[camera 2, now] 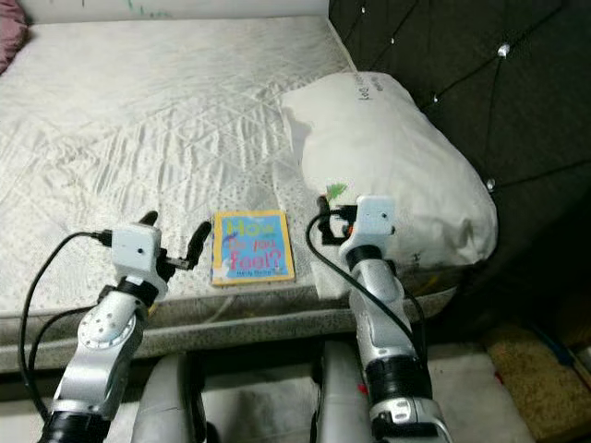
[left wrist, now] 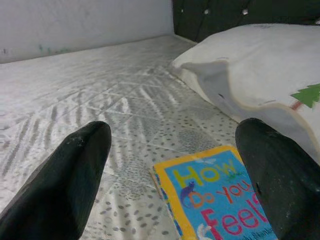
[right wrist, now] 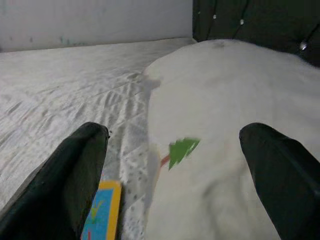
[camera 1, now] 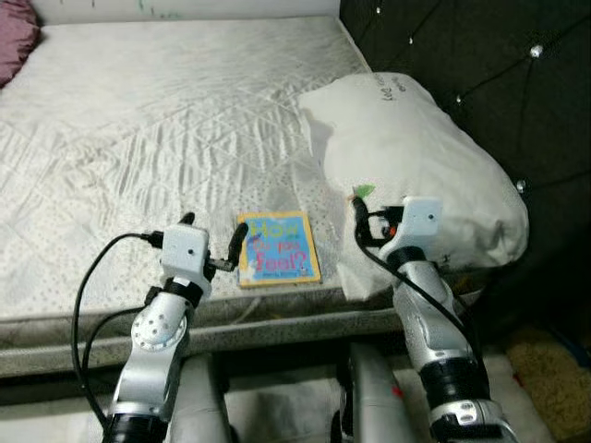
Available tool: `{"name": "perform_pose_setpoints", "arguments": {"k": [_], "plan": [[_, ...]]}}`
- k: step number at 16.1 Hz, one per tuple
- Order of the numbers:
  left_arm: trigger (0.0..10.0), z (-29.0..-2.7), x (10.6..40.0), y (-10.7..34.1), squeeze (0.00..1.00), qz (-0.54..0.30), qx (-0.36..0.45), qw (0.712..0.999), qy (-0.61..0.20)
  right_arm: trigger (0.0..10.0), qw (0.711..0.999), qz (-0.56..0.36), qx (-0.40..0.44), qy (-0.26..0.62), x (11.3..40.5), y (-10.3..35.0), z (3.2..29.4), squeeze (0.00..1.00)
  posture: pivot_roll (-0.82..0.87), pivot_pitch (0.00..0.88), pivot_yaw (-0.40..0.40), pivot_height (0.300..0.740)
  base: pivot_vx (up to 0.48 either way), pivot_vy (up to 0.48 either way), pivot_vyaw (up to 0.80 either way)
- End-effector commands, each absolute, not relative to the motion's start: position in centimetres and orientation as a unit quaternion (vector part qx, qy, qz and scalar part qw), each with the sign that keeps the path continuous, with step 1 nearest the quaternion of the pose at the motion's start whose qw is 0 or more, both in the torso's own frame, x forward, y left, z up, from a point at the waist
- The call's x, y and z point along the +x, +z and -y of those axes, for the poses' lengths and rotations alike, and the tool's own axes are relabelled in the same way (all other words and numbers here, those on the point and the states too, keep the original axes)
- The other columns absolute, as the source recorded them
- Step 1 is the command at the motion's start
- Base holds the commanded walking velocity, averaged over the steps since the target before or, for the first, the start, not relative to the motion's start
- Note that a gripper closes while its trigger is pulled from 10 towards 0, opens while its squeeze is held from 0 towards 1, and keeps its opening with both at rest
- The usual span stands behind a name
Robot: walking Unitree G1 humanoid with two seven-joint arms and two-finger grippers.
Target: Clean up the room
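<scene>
Quilted white mattress (camera 1: 138, 138); dark tufted headboard (camera 1: 480, 65)

Bed (camera 2: 138, 120) fills upper left of frame. Book (camera 2: 251, 246) lies flat at lower centre near mattress edge. White pillow (camera 2: 397, 166) right of centre. Left gripper (camera 2: 175, 235) jaws spread, left of book; right gripper (camera 2: 325, 221) over pillow edge.

Found the flat blue-and-yellow paper picture book (camera 1: 279, 249) on the white quilted fabric mattress (camera 1: 138, 138), near its front edge. Saw the big white cloth pillow (camera 1: 416, 157) just beside the book at 2 o'clock, against the black tufted headboard (camera 1: 480, 65) at 3 o'clock. Spotted the pink cushion (camera 1: 14, 41) well apart at 11 o'clock. Placed the left gripper (camera 1: 215, 228) at the book's 9 o'clock, the right gripper (right wrist: 175, 150) at its 3 o'clock.
</scene>
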State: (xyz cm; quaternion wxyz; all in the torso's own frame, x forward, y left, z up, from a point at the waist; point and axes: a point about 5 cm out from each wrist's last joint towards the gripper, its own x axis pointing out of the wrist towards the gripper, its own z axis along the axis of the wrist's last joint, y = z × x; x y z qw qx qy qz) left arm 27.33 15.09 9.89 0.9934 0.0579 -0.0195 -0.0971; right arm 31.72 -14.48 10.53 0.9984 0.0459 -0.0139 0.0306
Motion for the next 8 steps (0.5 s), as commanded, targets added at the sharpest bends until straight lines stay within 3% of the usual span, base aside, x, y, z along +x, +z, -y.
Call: {"name": "perform_pose_setpoints", "arguments": {"k": [1, 8], "plan": [[10.0, -15.6, 27.9, 10.3, 0.00, 0.023, 0.055, 0.996, -0.071, 10.0, 0.998, 0.031, 0.047, 0.014, 31.6, 11.2, 15.2, 0.00, -0.04, 0.000, 0.008, 0.670, 0.000, 0.000, 0.00], [10.0, -15.9, 26.9, 9.3, 0.00, -0.021, 0.102, 0.993, -0.061, 10.0, 0.999, 0.016, 0.029, -0.007, 30.6, 10.6, 16.5, 0.00, -0.04, 0.000, -0.007, 0.740, 0.000, 0.000, 0.00]]}}
